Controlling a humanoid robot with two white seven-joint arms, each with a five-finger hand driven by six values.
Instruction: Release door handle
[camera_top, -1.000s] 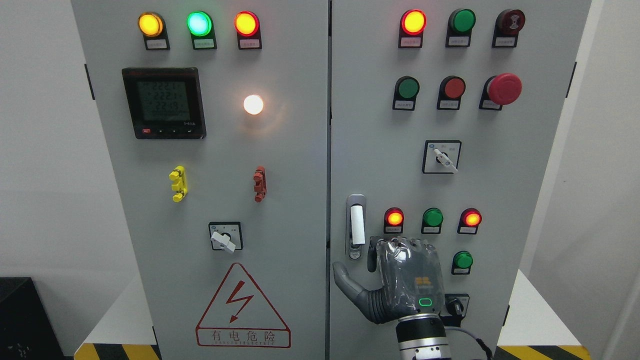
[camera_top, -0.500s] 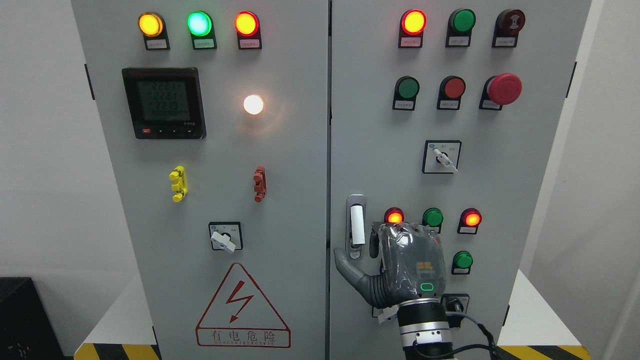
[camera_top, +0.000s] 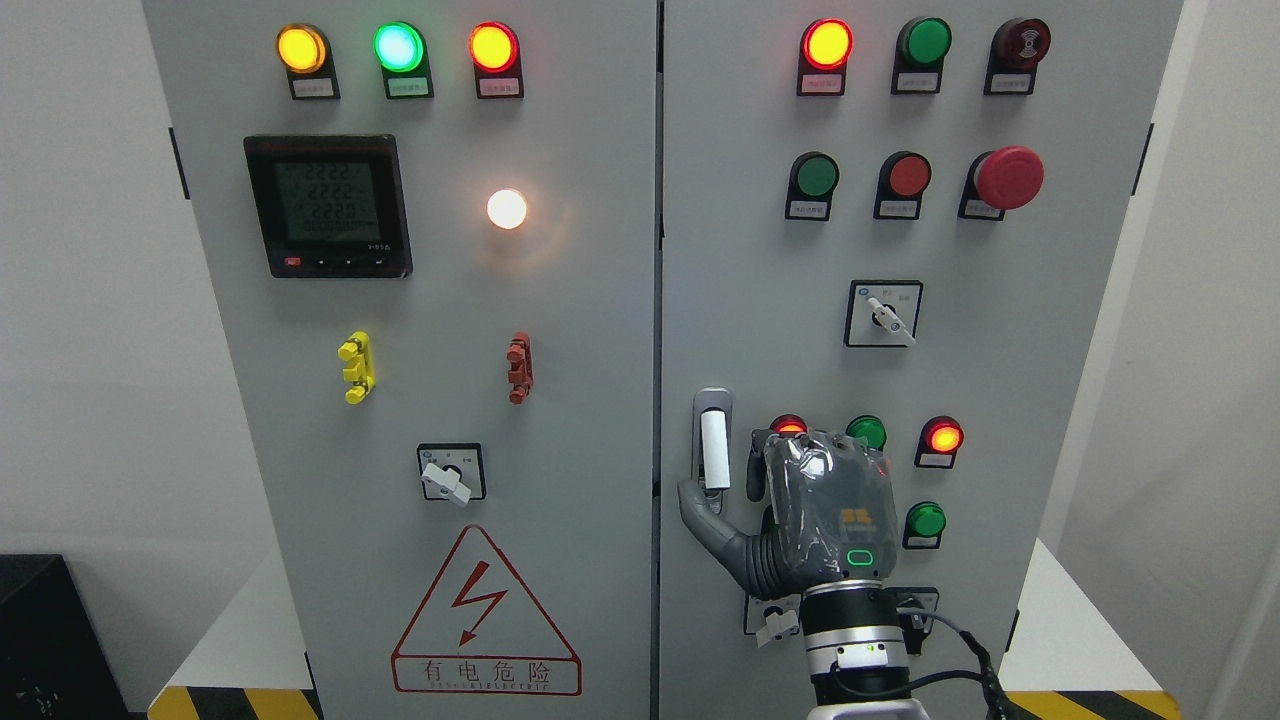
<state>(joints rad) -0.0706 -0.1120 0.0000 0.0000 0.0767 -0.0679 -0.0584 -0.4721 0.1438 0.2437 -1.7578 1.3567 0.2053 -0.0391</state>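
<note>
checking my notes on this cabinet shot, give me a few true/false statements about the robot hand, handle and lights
1. The right robot hand is closed around the door handle. False: its thumb sits just below the handle and its fingers are beside it, not wrapped around it.
2. The big red mushroom button is on the right door. True.
3. The lightning warning triangle is on the right door. False: it is low on the left door.
4. The left robot hand is pressing a button. False: no left hand is in view.
5. The meter screen is on the left door. True.
</note>
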